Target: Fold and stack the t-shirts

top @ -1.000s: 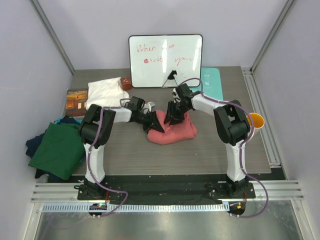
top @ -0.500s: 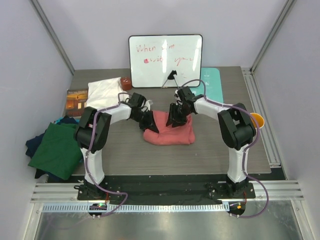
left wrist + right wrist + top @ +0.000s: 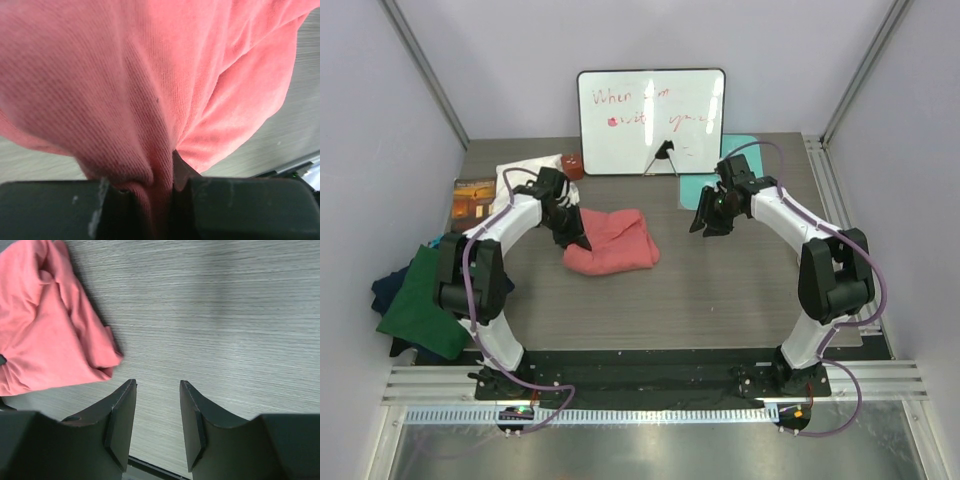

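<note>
Salmon-pink t-shirt (image 3: 612,242): bunched on table (image 3: 740,290); your left tool (image 3: 574,239) pinches its 9 o'clock edge, arm outstretched. Right tool (image 3: 706,227): parted, empty, at 3 o'clock, apart.

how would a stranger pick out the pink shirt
Start at the whiteboard; in front of it, left of centre, lies a bunched salmon-pink t-shirt pinched by the left tool. It is the only pink cloth; the white cloth and dark green t-shirt lie further left.
</note>
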You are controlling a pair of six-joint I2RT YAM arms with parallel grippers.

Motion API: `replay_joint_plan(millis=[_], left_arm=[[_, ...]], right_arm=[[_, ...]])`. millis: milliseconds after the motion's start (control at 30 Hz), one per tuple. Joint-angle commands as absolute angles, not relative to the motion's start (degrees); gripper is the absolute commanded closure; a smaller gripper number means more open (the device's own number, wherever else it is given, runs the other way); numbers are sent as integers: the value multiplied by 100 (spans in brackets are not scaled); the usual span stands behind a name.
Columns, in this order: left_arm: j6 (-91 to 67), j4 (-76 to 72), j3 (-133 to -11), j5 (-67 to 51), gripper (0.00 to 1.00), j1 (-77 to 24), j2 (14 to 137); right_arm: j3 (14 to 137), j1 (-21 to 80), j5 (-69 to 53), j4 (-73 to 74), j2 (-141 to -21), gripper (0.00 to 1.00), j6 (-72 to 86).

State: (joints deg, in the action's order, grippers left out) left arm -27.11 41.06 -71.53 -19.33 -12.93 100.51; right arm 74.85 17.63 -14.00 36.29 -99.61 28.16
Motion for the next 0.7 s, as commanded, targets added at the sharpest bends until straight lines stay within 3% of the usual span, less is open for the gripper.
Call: replay_joint_plan(millis=[0, 233, 667], left_arm=[[-2408, 4939, -7541, -1661, 100, -1169, 9616], [-2320, 5931, -7760, -890, 100, -1020, 9142], [-2575, 7013, -8173, 578, 100, 202, 8298]], right_arm=[[7488, 1767, -1371, 3770, -9799, 54, 2698], [7541, 1740, -1793, 3788, -9975, 54, 2830], [7559, 1723, -2144, 3744, -10125, 54, 2821]])
